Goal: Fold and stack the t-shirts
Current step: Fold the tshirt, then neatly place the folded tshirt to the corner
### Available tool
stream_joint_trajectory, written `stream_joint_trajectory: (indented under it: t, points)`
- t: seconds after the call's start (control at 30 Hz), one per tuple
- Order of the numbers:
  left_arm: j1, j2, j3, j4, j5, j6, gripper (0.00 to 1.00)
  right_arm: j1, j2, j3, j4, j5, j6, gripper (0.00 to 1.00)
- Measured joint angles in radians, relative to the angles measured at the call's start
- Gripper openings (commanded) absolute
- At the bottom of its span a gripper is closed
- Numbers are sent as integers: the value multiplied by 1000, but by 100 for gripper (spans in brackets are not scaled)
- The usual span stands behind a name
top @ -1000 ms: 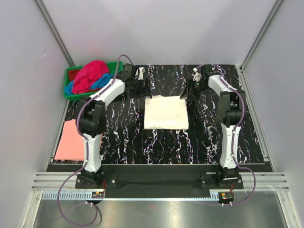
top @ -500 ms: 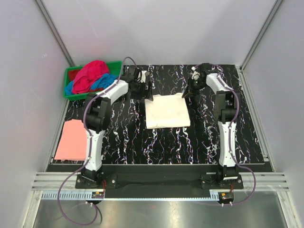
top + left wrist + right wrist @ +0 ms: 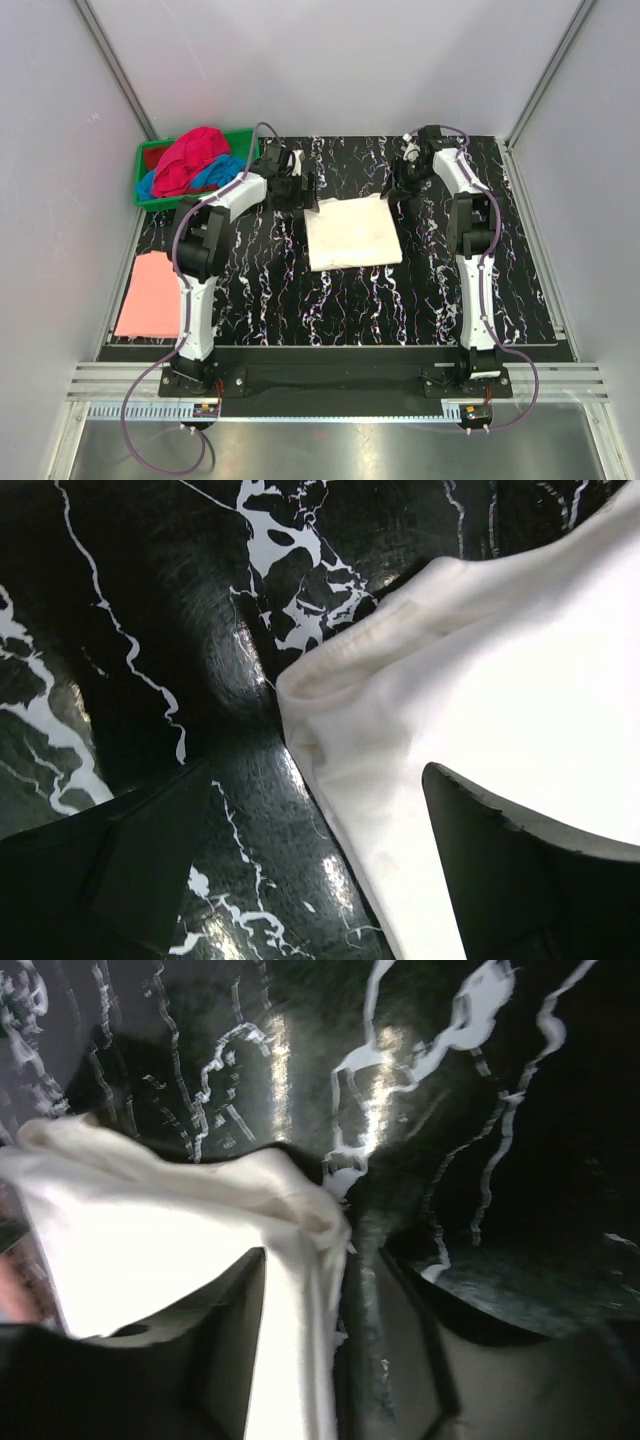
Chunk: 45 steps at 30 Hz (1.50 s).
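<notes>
The cream t-shirt lies folded in a flat rectangle; the left gripper hovers at its far-left corner, jaws wide and holding nothing; the right gripper has the far-right corner's edge between half-spread fingers, and whether it pinches cannot be told; the fold looks finished, so both should probably lift straight off without dragging cloth; the salmon-pink t-shirt lies well left of it, and the green crate far-left holds the magenta tee and blue tee; neither seems to obstruct
</notes>
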Motion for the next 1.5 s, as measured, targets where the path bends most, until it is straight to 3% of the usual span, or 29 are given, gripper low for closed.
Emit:
stream_joint_trajectory:
  t: [0.23, 0.37, 0.4, 0.43, 0.53, 0.63, 0.7, 0.83, 0.87, 0.9, 0.97, 1.1, 1.5]
  points:
    - [3, -260, -153, 29, 1, -69, 91, 3, -74, -3, -73, 235, -27, 80]
    - [8, -446, -156, 16, -7, -88, 91, 25, -268, -156, -76, 436, -81, 88]
    - [10, -490, -159, 10, -9, -92, 91, 47, -343, -227, -51, 499, -114, 99]
    - [13, -531, -163, 3, -10, -96, 91, 74, -410, -288, -29, 547, -138, 100]
    - [33, -660, -222, -11, -10, -121, 90, 273, -677, -555, 133, 768, -280, 100]
    - [62, -769, -340, -16, -6, -163, 90, 564, -896, -817, 327, 899, -419, 100]
    - [81, -818, -419, -14, -5, -195, 90, 708, -981, -943, 419, 924, -502, 100]
    - [126, -910, -586, -44, 6, -268, 90, 804, -1079, -1144, 563, 943, -637, 88]
    - [139, -930, -615, -53, 13, -286, 90, 822, -1097, -1191, 602, 941, -667, 73]
    - [150, -949, -637, -59, 19, -303, 90, 840, -1111, -1226, 629, 934, -691, 65]
    - [177, -998, -678, -61, 37, -337, 90, 890, -1133, -1294, 683, 908, -718, 60]
    - [230, -1106, -737, -54, 78, -389, 90, 942, -1130, -1356, 762, 836, -733, 73]
    - [313, -1204, -821, -56, 171, -414, 90, 994, -919, -1404, 970, 769, -801, 79]
